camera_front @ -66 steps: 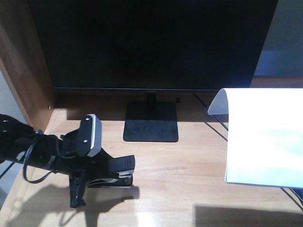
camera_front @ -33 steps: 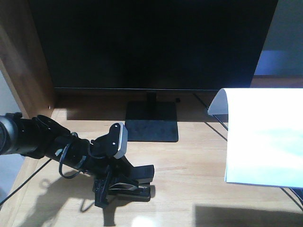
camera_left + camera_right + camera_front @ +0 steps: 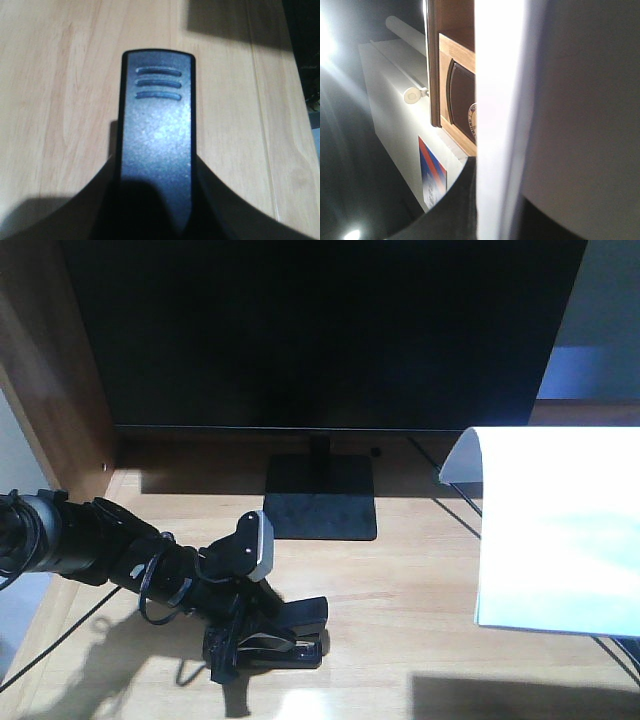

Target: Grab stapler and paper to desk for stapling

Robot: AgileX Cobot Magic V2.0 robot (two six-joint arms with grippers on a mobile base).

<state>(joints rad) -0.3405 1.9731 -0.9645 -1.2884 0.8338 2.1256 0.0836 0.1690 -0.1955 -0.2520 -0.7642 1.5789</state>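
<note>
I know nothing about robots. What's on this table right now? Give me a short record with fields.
Surface: light wood-grain desk
Left gripper: shut on black elongated stapler, low over the desk
Paper: plain white rectangular sheet, raised at the right, top-left corner curled
Right gripper: barely visible; seems to hold the sheet
Background: black monitor on a flat black stand

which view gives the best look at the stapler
The left wrist view: the stapler fills the frame, its ribbed top clear, the desk behind it. The front view shows it small and dark, partly hidden by the left gripper. The right wrist view shows the paper, no stapler.
</note>
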